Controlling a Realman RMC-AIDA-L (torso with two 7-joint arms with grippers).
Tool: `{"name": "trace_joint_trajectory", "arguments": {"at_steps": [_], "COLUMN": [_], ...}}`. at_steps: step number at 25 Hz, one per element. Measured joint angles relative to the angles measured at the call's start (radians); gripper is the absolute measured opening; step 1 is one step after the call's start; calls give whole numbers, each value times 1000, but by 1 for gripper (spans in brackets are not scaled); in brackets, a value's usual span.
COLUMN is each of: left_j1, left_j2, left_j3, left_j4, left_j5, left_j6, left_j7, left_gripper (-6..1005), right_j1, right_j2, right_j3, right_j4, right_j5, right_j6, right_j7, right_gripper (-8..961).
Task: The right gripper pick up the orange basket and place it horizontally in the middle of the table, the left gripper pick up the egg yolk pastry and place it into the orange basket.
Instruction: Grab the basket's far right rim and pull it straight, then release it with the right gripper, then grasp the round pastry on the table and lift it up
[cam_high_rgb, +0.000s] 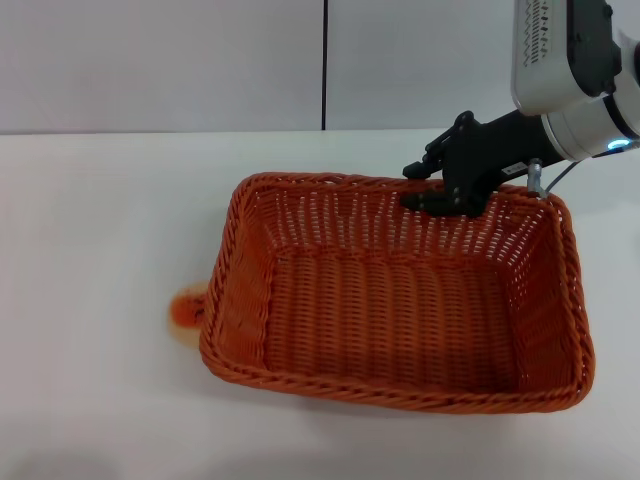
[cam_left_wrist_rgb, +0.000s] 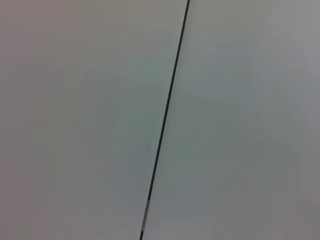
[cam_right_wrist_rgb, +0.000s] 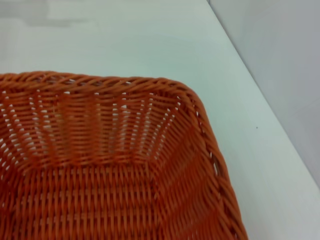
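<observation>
- Basket (cam_high_rgb: 400, 300): orange wicker, rectangular, braided rim, open-slatted walls. Sits on the table (cam_high_rgb: 90, 220) at centre and toward 3 o'clock in the head view, long side roughly across, slightly skewed. Nothing lies inside it.
- Right gripper (cam_high_rgb: 435, 190): black claw at the basket's far rim, about 1 o'clock of the basket's centre. Fingers straddle the rim with a narrow gap; whether they actually pinch the weave cannot be told. The right wrist view shows only a basket corner (cam_right_wrist_rgb: 190, 100) and bare tabletop beyond it.
- Pastry (cam_high_rgb: 186, 312): small, orange-topped, at 9 o'clock of the basket, just beside its near-left corner and partly hidden by the wall; contact cannot be told.
- Left gripper: not in view; its wrist camera shows only a plain wall panel with a dark seam.
- Handling, basket: judged light, fairly stiff but springy. The rim is the natural hold; a one-sided grip will likely tip it when lifted.
- Handling, pastry: judged soft and crumbly, glaze possibly slick. Take it by the sides, gently.
- Room: wide open table at 9 to 12 o'clock. The basket's right wall nears the view's 3 o'clock edge. The pastry is crowded by the wall, so an approach from 9 o'clock looks freest.
</observation>
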Motion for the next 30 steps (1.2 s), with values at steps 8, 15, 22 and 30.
{"name": "trace_joint_trajectory", "arguments": {"at_steps": [8,15,22,30], "left_j1": [-4,-35,-87,-203], "left_j2": [3,8,8,-1], "left_j3": [14,212,561,725], "left_j4": [34,223,489,496], "left_j5": [0,0,0,91], "left_j6": [20,63,69,10], "left_j7": [-6,-126,-338,-359], "left_gripper": [721,716,711,706], "right_j1": [-106,-422,-701,-747], "right_j2": [6,6,7,5], "right_j3": [13,70,193,405], "right_j4": [-228,-623,-525,-221], "right_j5": [146,533,972,1113], "right_j6": [93,106,98,279], "right_j7": [27,80,58,1], "right_gripper": [318,325,331,339]}}
